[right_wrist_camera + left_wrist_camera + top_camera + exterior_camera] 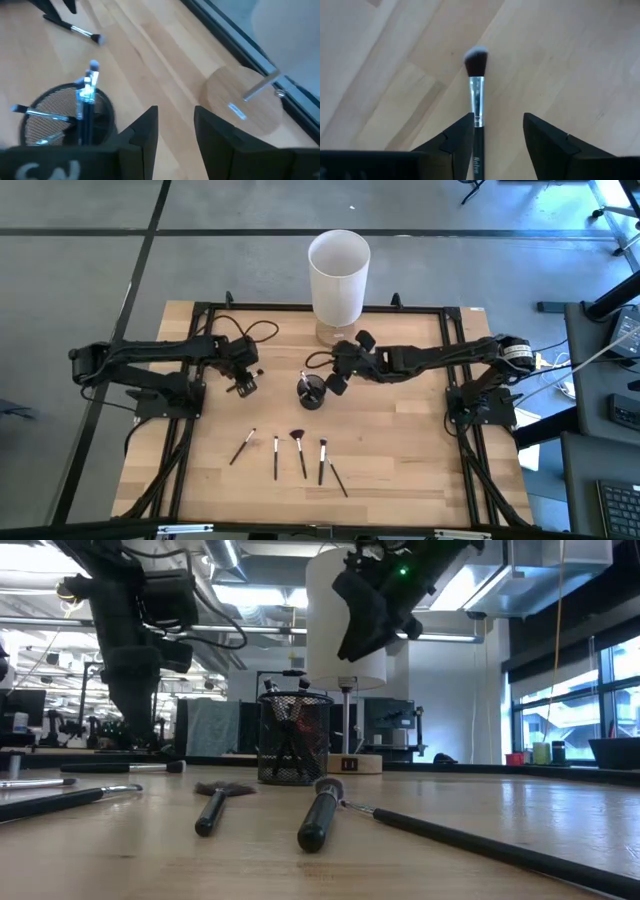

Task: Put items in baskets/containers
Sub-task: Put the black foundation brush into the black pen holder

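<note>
— What's in the cup (311, 392)?
— Several brushes (86, 95), upright; five more (300, 452) lie at six o'clock on the worktop (400, 460).
— Your tools?
— My right tool (176, 125) hangs released beside it. Only the left wrist view shows my left tool (497, 131) spread around a brush (476, 90).

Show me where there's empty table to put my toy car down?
Bare wood lies along the table right of the row of makeup brushes, and near the front left corner, left of that row. It is crowded from mid-table to the back edge: the mesh cup, the white lamp, the right claw and the left claw over a brush.
</note>
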Robot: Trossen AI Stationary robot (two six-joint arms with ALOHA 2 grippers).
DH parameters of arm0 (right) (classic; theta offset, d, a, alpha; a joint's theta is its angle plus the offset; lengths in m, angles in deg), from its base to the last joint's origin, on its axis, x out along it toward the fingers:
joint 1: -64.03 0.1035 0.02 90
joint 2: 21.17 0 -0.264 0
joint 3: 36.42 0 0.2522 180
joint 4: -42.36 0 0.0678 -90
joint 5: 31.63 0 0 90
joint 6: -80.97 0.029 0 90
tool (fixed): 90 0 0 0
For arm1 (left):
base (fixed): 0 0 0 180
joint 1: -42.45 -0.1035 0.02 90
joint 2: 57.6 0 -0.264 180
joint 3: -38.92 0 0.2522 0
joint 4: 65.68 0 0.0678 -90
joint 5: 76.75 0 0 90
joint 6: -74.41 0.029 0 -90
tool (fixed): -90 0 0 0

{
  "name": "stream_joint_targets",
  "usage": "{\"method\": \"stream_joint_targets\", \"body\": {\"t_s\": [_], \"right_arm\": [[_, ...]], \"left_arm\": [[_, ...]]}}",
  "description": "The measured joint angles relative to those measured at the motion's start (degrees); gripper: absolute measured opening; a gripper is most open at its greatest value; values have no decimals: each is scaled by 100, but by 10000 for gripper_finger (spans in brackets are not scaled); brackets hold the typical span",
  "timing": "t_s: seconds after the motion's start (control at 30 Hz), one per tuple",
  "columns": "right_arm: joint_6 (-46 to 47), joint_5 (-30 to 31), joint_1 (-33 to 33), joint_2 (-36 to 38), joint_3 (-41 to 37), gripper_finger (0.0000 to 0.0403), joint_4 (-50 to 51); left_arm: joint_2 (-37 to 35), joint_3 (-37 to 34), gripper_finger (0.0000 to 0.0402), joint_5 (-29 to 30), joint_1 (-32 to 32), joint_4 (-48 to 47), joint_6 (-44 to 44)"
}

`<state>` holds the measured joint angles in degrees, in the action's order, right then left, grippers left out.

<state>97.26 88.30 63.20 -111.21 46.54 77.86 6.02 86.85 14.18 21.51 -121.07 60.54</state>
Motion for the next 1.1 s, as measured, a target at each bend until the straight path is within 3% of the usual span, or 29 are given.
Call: {"method": "stream_joint_targets", "body": {"t_s": [0.3, 0.6, 0.8, 1.1], "right_arm": [[-4, 35, -12, 832, -461, 127, -278], [-23, 37, -97, 2092, -1563, 127, -964], [-60, -10, -280, 2658, -2008, 127, -1321], [-419, -307, -377, 2798, -2084, 127, -1841]], "left_arm": [[97, 0, 167, 189, -193, -4, -11], [1118, -4, 166, 452, -229, 202, -47], [1628, 18, 167, -69, -452, 319, 236], [1873, 41, 93, -55, -538, 334, -136]]}}
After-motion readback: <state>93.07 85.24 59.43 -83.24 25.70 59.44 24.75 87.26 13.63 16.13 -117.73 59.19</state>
